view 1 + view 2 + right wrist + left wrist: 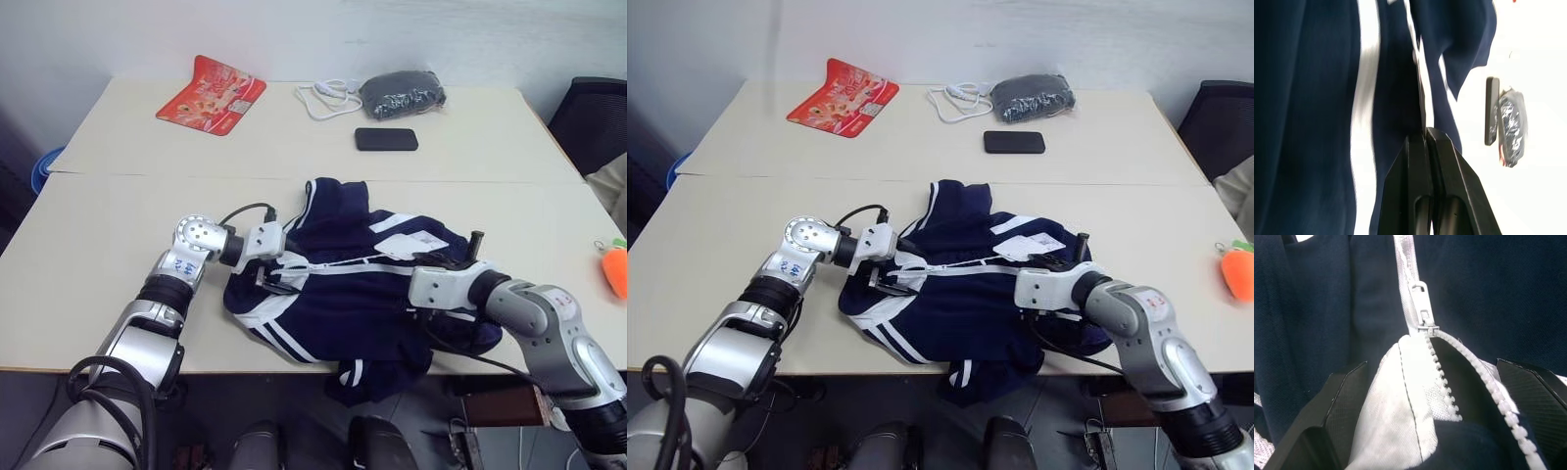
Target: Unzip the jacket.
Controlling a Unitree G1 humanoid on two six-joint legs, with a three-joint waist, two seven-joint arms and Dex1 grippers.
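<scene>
The navy jacket [353, 284] lies crumpled near the table's front edge, and part of it hangs over that edge. Its white zipper line [343, 264] runs across it from left to right. My left gripper [1431, 363] is open at the jacket's left end. Its fingers [1339, 404] stand on either side of the white-lined fabric, where the zipper teeth split just below the slider [1422, 316]. My right gripper [1426, 132] is shut over the jacket's right part, with its tips at the white tag. I cannot tell whether it pinches any fabric.
On the far half of the table [118, 225] lie a red packet [212, 95], a white cable [328, 98], a dark grey speckled bundle [402, 95] and a black phone [386, 139]. An orange object [614, 269] sits at the right edge, and a black chair [593, 117] stands beyond.
</scene>
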